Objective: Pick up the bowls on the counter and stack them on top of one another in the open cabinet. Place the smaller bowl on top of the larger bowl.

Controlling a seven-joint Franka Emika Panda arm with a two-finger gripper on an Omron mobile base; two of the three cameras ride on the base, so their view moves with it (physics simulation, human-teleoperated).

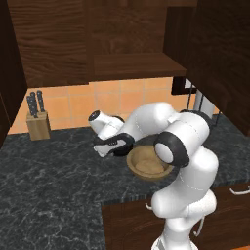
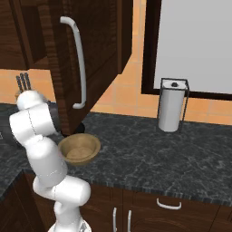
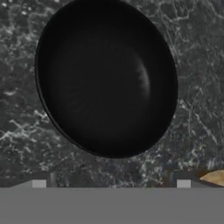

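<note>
The small black bowl (image 3: 107, 78) sits on the tabletop (image 3: 192, 65), centre-frame in the hand view — glossy, rigid, likely slippery; pinch its rim. Tool (image 3: 111, 183) wide apart, empty. The wooden bowl (image 1: 149, 163) sits mid-frame.

Dark grey-black marble counter (image 1: 49, 185) with faint white veins carries a wide tan wooden bowl (image 1: 148, 165) near its front edge. A small glossy black bowl (image 3: 106, 78) sits just behind it. Far left stands a pale wooden knife block (image 1: 38, 124), far right a white paper-towel roll in a wire holder (image 2: 172, 108).

Two bowls: one black (image 3: 107, 78), one wooden (image 1: 148, 164). One knife block (image 1: 38, 124), one paper-towel roll (image 2: 172, 110), one open cabinet (image 1: 132, 66).
</note>
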